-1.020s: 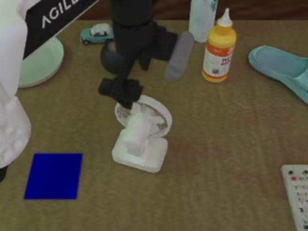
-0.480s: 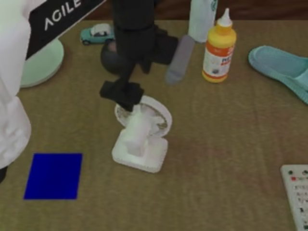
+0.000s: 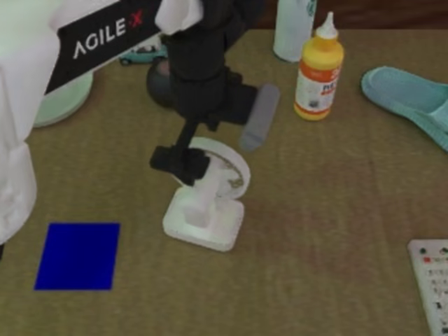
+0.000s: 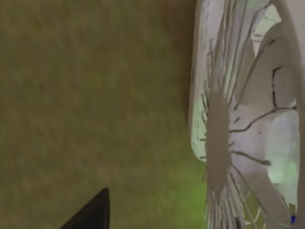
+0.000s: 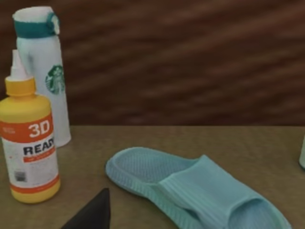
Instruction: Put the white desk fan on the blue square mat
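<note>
The left gripper [image 3: 183, 166] hangs low over the white desk fan [image 3: 205, 199], its jaws down at the back of the round head, right above the thick neck; whether they are open or already closed on the fan I cannot tell, since the arm's dark wrist covers them from above and the left wrist view shows only one dark fingertip beside the grille. The fan stands upright on its rounded base directly under the jaws, on the bare counter [image 3: 322, 210], not on its target. My worry is the hold: a pinch taken high on the head or off to one side of the neck could let the fan swing or tip when lifted (the base looks like the heavy end), and a fan carried tilted may land with its base overhanging the mat's edge. The blue square mat [image 3: 78, 255] lies well apart from the jaws, nearer the front edge and toward the top view's left, with open counter between and nothing blocking the way. Farther off behind the jaws are a small toy car [image 3: 143, 52], a yellow glue bottle [image 3: 319, 66] and a white flask [image 3: 294, 28]; a teal slipper [image 3: 409, 98] lies far to the side. The right gripper [image 5: 90, 214] is parked out near that slipper.
</note>
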`<state>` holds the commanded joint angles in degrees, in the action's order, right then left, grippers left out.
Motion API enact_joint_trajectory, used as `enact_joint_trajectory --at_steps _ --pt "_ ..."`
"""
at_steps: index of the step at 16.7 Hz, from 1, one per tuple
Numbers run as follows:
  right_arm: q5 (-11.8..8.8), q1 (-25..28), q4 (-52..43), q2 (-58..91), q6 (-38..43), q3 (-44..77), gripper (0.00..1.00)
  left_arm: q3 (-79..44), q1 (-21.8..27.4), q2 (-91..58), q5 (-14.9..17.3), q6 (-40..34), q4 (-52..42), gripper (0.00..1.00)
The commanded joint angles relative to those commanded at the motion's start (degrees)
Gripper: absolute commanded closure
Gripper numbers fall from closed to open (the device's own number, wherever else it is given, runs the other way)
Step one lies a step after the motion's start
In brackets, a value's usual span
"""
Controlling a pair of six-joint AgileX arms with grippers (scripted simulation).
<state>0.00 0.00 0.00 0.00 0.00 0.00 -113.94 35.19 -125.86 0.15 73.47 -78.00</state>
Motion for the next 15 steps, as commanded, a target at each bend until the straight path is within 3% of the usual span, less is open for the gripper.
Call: enact_joint_trajectory --at_steps 2,15 --pt "0.00 0.00 0.00 0.00 0.00 0.00 0.00 0.00 0.00 0.00 0.00 0.00 0.00 0.00" --pt "0.00 0.00 0.00 0.00 0.00 0.00 0.00 0.00 0.00 0.00 0.00 0.00 0.00 0.98"
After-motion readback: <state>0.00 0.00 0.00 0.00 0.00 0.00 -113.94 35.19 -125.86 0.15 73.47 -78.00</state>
